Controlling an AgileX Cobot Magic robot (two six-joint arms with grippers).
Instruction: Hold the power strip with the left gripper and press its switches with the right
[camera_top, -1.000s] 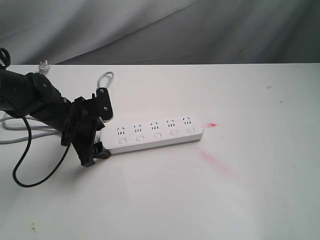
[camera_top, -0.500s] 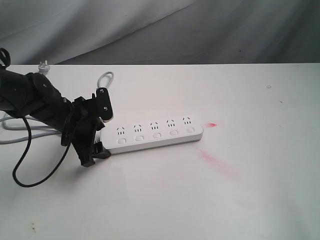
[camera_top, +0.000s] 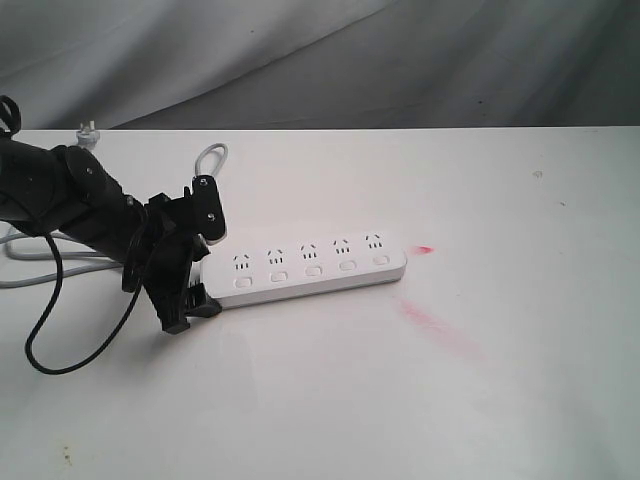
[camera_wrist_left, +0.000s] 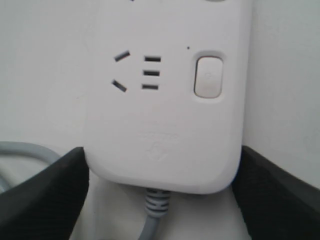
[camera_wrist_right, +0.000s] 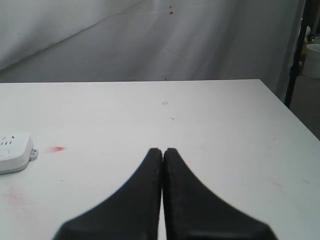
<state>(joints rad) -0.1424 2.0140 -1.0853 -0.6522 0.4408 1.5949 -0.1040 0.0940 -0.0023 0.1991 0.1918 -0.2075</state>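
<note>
The white power strip lies across the table's middle, its five switches in a row below the sockets. My left gripper straddles its cord end, one black finger pressed to each long side, shut on it. In the left wrist view the strip fills the gap between the fingers, with one switch beside a socket and the grey cord leaving it. My right gripper is shut and holds nothing, above bare table, well away from the strip's far end. It is outside the exterior view.
The grey cord trails left behind the left arm, loops at the back and ends in a plug. A loose black cable hangs from the left arm. Red smears mark the table by the strip's right end.
</note>
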